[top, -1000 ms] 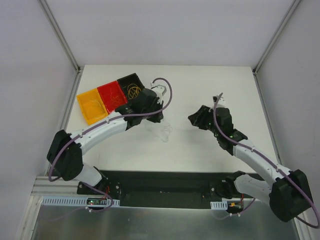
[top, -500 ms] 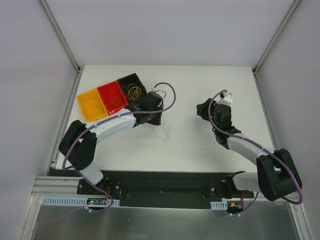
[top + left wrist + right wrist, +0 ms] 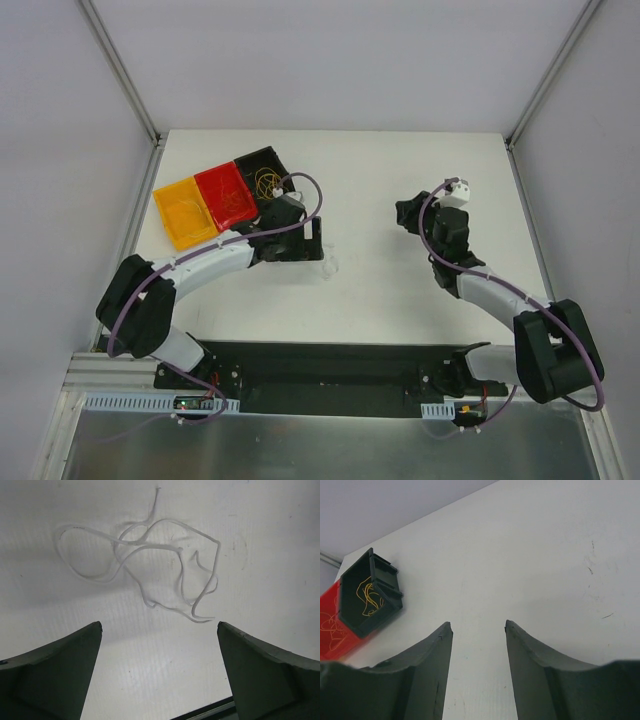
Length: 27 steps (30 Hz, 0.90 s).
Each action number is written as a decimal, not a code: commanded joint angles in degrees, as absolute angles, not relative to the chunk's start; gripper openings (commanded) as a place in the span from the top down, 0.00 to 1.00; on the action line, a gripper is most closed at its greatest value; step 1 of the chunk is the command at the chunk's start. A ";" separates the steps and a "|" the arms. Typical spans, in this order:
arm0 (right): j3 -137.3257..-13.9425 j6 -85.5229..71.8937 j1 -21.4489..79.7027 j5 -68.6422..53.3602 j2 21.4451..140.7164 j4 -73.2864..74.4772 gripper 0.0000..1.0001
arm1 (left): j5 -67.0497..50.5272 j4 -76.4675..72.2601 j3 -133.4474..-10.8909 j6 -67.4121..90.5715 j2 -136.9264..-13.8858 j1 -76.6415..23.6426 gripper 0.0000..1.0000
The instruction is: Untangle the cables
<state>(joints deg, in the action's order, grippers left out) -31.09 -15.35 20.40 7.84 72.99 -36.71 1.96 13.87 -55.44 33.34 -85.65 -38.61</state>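
Since half a second ago the left arm [image 3: 200, 262] has drawn back toward its base, its elbow sinking lower and further out to the left. The right arm [image 3: 480, 290] has barely shifted after folding up from its lower pose of a second ago. On the first arm the left jaws are spread wide, both dark fingers [image 3: 55, 675] sitting at the bottom corners of the wrist view with nothing between them. Just ahead of them a pale tangle [image 3: 145, 565] of thin white cable lies flat on the desk [image 3: 400, 170], several loose loops crossing one another with free ends sticking out; the fingers do not touch it. From above, that tangle shows as a faint scribble just right of the left wrist, near the middle of the desk. On the other arm the right jaws are parted too, gripping nothing, held over bare desk right of centre and aimed toward the tray [image 3: 212, 205]. The tray sits at the far left, set at an angle, with an orange, a red and a black compartment in a row. A small knot of yellow wires [image 3: 268, 182] lies inside the black compartment [image 3: 255, 160], loosely looped; the right wrist view shows them there as well. That view also shows hair-thin orange wires [image 3: 330, 626] in the red compartment [image 3: 225, 195]. Whether the orange compartment [image 3: 185, 215] holds any, I cannot tell.
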 commanded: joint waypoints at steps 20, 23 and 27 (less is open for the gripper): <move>-29.88 -22.06 13.19 -3.51 74.44 -45.52 0.51 | 4.40 25.66 -75.13 17.50 -102.03 -40.70 0.01; -29.80 -23.20 12.39 -5.27 75.32 -46.75 0.51 | 2.55 27.51 -78.39 15.74 -105.11 -38.94 0.01; -29.36 -23.55 11.95 -5.62 75.32 -47.20 0.51 | -1.39 29.00 -80.33 15.47 -108.45 -36.39 0.01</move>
